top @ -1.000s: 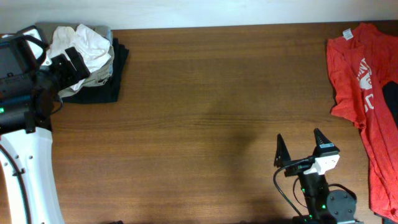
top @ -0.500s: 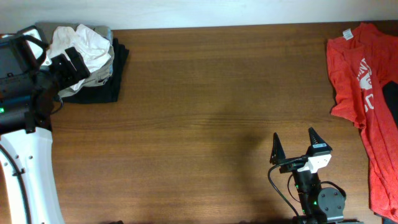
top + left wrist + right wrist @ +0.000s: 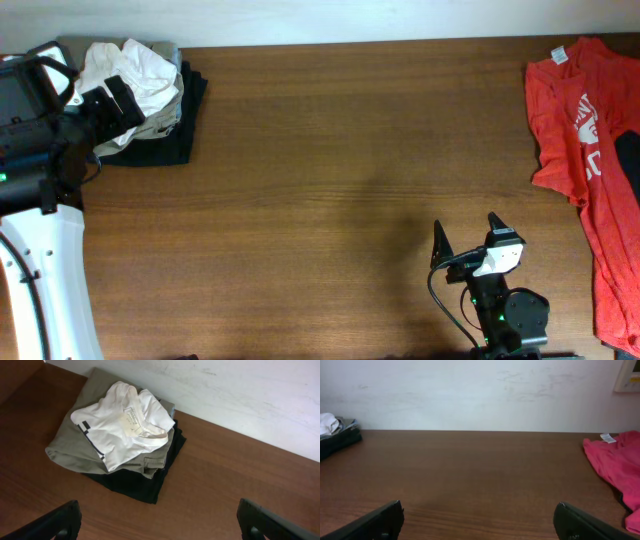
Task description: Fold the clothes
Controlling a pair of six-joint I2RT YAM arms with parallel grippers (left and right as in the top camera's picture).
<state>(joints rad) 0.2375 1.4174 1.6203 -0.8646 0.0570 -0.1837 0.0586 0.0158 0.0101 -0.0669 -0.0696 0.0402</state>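
- Hovering at the far-left corner of the desk [image 3: 320, 170], the left hand [image 3: 108, 100] is spread wide and holding nothing. In its wrist view both fingertips poke in at the bottom corners, well apart.
- Right under that hand is a pile of clothes, pushed up near the white wall [image 3: 250, 395].
- The white T-shirt [image 3: 120, 425] sits on top of the pile in a loose bundle. Its collar and neck label face up, and there's a dark mark along its near-left edge. Neither hand touches it.
- Below it is a khaki garment [image 3: 65, 447], and under that a black garment [image 3: 135, 485] that sticks out on the near and right sides.
- The middle of the desk is plain brown wood.
- The right hand [image 3: 466, 232] sits at the near edge, right of centre. Its jaws are spread in a V with nothing between them, and it points toward the far wall.
- At the far-right edge is a red T-shirt [image 3: 575, 140] with white print, spread flat and running down the right side, well apart from the right hand.
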